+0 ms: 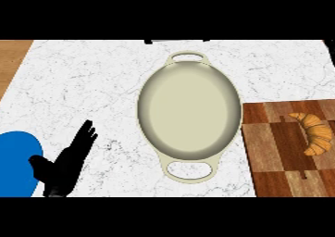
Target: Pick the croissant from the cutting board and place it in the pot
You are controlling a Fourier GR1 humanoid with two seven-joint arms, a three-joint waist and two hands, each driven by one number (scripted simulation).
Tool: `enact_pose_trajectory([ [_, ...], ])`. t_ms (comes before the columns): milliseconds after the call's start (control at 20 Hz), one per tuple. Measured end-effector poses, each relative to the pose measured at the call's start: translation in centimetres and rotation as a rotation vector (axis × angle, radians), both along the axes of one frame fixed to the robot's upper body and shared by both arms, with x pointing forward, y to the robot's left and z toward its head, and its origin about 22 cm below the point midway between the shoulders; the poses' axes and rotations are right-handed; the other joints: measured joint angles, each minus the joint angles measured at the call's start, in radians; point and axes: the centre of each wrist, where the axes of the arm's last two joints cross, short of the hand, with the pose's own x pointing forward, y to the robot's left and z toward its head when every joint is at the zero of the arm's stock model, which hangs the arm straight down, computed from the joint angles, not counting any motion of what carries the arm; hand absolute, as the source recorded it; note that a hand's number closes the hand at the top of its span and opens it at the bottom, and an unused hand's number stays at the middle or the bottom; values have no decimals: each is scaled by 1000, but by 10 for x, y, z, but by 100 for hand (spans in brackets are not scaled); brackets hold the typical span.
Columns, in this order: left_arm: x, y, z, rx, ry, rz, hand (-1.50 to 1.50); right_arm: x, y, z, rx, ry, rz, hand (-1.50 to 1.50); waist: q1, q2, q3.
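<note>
Nearest, at the lower left, the left hand [68,162] lies over the counter [81,83] with its fingers straight and close together, the thumb out to the left; it holds nothing. The fingertips point up and to the right, towards the pot but well apart from it. Just left of the hand is a blue rounded shape [13,157], cut by the view's edge; what it is cannot be told.

At the lower right sits the board [279,157], made of light and dark wood blocks and running off the right and lower edges. Its left edge lies just beside the pot's right side. The croissant [315,132] rests on the board's far right part, curved, with one tip pointing up-left and the other down. It is outside the pot and well apart from the hand.

In the middle of the white marbled counter stands the pot [189,111], a cream oval with its long axis running near to far. One loop handle faces the robot, the other the far side. Only its smooth cream floor shows inside.

Farther off, at the upper left, a strip of wood [6,65] borders the counter.
</note>
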Motion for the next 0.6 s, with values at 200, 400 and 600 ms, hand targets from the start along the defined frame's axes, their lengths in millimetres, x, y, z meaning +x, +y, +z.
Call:
enact_pose_trajectory([
  [200, 14, 30, 15, 175, -4, 69, 0, -3, -12, -25, 50, 71, -29, 150, 10, -12, -31],
  [400, 23, 69, 33, 352, 14, 179, 0, -15, -46, -43, -101, 122, -188, -150, -1, -11, -44],
  [600, 27, 81, 38, 415, 84, 236, 0, -32, -51, -78, -166, -3, -444, -150, -9, -17, -47],
])
